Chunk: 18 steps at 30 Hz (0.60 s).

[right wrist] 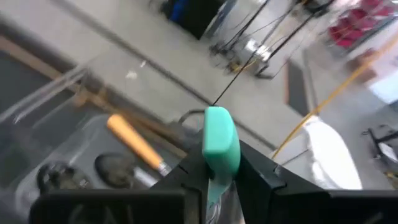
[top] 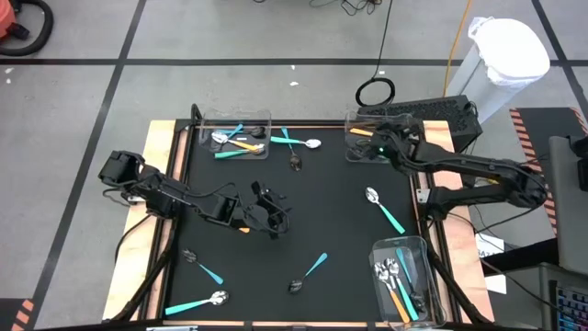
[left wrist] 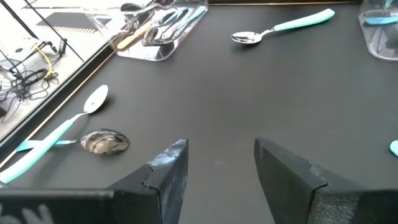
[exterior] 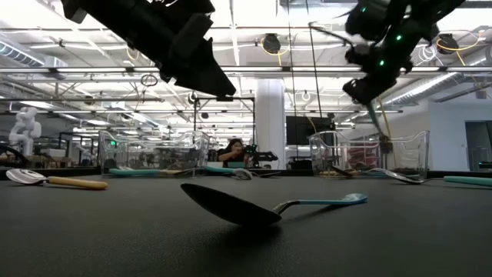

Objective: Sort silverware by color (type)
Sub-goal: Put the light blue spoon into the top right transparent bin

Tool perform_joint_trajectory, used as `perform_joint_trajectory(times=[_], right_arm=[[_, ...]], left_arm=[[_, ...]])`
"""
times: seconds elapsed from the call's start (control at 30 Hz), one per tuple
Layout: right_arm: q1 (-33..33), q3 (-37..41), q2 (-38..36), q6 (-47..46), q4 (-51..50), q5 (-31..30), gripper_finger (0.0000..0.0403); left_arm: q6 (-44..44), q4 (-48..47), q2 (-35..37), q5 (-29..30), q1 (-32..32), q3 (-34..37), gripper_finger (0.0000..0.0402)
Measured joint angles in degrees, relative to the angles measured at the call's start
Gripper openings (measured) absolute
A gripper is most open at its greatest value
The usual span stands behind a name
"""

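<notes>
black table (top: 322,230), teal-handled spoon (right wrist: 219,140) in dark right hand (right wrist: 219,177), orange-handled spoon (right wrist: 134,143), clear bins (top: 237,121)

On the desk (top: 340,230), three bins stand near the edges: one bin (top: 236,133) at upper left holds several utensils, a second bin (top: 366,138) at upper right sits under the right gripper (top: 375,147), and a third bin (top: 404,280) at lower right holds more. Between the upper bins lie a spoon (top: 303,142) and another just below it. A spoon (top: 384,208) lies right of centre. The left gripper (top: 276,213) hangs over mid-desk. Three utensils lie along the lower part.
</notes>
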State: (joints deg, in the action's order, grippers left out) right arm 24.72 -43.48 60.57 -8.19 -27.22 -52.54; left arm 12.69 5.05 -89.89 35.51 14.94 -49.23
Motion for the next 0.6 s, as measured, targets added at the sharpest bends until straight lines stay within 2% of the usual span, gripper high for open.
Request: perform_joint_trajectory(times=[0.13, 0.3, 0.43, 0.5, 0.6], right_arm=[[2.47, 0.00, 2.96, -0.07, 1.06, 4.20, 0.0081], [3.62, 0.00, 3.63, 1.93, 3.81, 4.75, 0.0156], [2.97, 0.00, 2.04, 1.37, 5.94, 4.99, 0.0219], [2.69, 0.00, 1.15, 2.67, 7.75, 7.90, 0.0242], [2.68, 0.00, -0.24, 4.31, 10.54, 17.68, 0.0261]], left_arm=[[0.22, -0.01, 0.00, 0.11, -0.68, 0.00, 0.0187], [0.37, -0.34, 0.02, 0.24, -0.77, 0.00, 0.0187], [0.53, -4.88, 0.04, 0.24, -0.78, 0.00, 0.0187], [0.57, -7.04, 0.04, 0.24, -0.81, 0.00, 0.0187], [2.10, -9.12, 0.04, 0.23, -0.78, 0.00, 0.0187]])
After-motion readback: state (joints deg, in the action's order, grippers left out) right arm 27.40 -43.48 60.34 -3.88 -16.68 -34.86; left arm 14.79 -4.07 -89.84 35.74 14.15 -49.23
